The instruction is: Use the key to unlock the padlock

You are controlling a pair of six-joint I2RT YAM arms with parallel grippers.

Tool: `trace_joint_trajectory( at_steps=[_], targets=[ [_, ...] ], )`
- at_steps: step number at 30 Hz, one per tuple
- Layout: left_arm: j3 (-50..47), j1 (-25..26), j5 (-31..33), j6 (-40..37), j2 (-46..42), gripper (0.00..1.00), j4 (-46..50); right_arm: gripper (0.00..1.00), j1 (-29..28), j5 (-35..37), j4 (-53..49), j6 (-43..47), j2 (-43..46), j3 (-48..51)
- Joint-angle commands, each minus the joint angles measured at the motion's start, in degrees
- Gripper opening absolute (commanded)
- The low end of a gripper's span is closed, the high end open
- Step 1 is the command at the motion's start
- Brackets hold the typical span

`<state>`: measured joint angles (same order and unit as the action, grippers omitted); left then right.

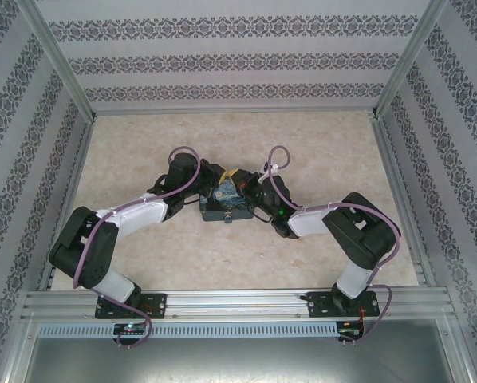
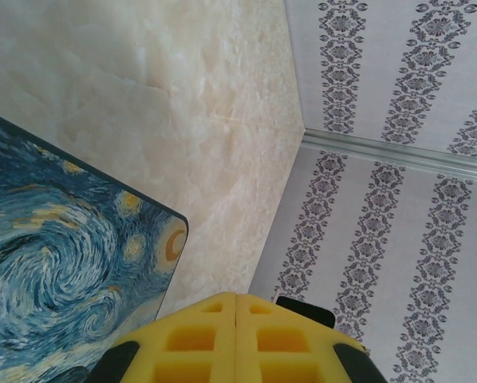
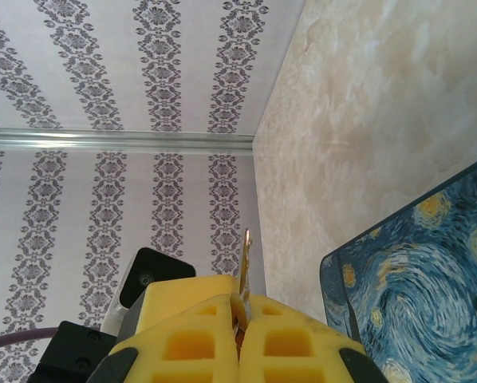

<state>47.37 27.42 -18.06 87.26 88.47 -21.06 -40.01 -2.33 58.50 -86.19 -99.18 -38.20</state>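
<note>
Key (image 3: 245, 259): thin golden metal sliver standing up out of the seam of the right gripper (image 3: 240, 297). The yellow foam pads (image 3: 191, 319) are clenched on its lower part, and the free end points away from the wrist.

We judge the key light, stiff and slick. Soft foam grips it by squeeze alone, so it may pivot or slide back when pushed into a keyway. It is best held low on the broad end, with the blade left free and the push kept in line with the blade.

Left gripper (image 2: 236, 307): pads closed on the key, which the right gripper is handing over.

Both wrist views show a corner of the Starry Night box (image 3: 418, 287) just beside the pads. From above, the two grippers flank the box on the marbled table (image 1: 318, 144).

Padlock (image 1: 229, 219): we take it to be the small bluish speck at the near face of the box, though it is too small to be sure.

- We judge it small, hard and light, likely to swing or skid under the key.
- The right gripper, once free of the key, should steady it by the body and leave the keyhole uncovered.
</note>
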Motion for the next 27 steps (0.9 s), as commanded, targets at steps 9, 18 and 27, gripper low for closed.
trace_joint_trajectory(
  at_steps=[9,18,27],
  targets=[
    [2.07,0.12,0.08,-10.48,0.31,0.00,0.02,0.57,1.84,-2.08,3.51,0.69,3.80,2.63],
    [5.59,-3.57,-10.74,-27.64,-0.83,0.00,-4.35,0.62,10.66,-14.26,-10.41,10.70,18.61,9.86],
    [8.32,-6.21,-21.38,-40.93,-2.02,0.00,-6.03,0.62,17.38,-27.34,-10.66,19.69,21.74,6.14]
  ],
)
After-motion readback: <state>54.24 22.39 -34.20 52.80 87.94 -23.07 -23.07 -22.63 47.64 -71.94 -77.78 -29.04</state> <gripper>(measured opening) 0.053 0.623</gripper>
